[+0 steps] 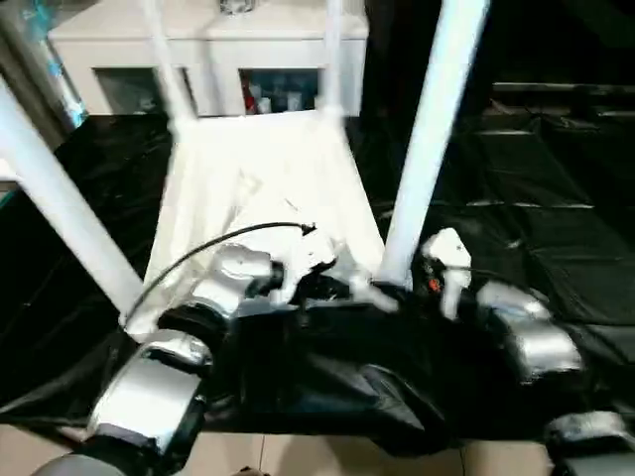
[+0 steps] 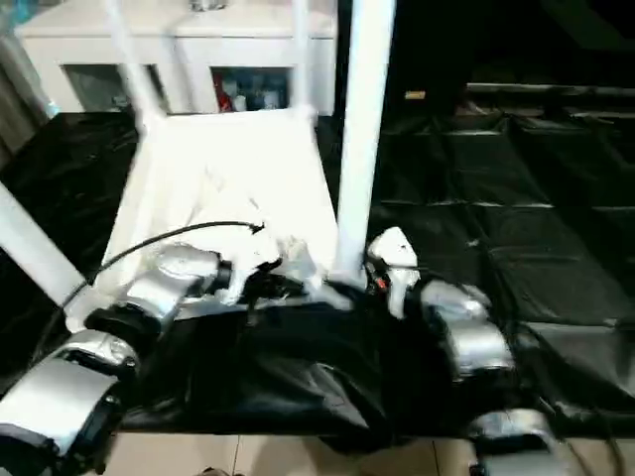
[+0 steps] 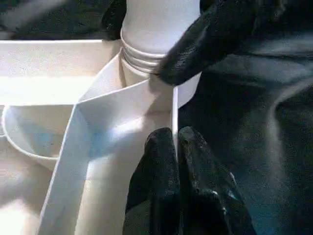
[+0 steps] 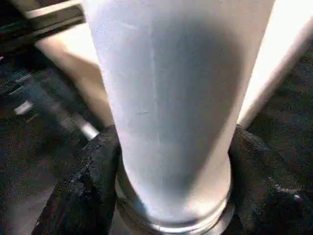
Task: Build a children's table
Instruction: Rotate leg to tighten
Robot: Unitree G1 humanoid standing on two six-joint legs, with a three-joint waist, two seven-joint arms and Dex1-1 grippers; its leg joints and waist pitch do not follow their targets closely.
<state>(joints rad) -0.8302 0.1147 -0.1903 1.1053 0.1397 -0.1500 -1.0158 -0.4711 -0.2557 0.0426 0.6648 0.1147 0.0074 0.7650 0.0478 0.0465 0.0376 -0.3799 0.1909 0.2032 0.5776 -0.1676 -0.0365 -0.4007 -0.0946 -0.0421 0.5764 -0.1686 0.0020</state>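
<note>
The children's table [image 1: 258, 188] lies upside down on a black sheet, its ribbed underside facing up. Its white legs stand upright: a near left leg [image 1: 60, 198], two far legs [image 1: 164, 69] [image 1: 332, 59] and a near right leg [image 1: 432, 129]. My right gripper [image 1: 397, 288] is shut on the base of the near right leg [image 4: 171, 98], with black fingers [image 4: 93, 181] on both sides, just above the corner socket [image 3: 146, 93]. My left gripper [image 3: 176, 147] is shut on the thin table rim [image 3: 174, 112] beside that socket. The right gripper's finger [image 3: 195, 44] presses on the leg's threaded end.
A black sheet [image 1: 556, 198] covers the floor around the table. A white cabinet with glass doors [image 1: 208, 40] stands behind the table's far edge. Light floor tiles [image 1: 298, 456] show at the near edge of the sheet.
</note>
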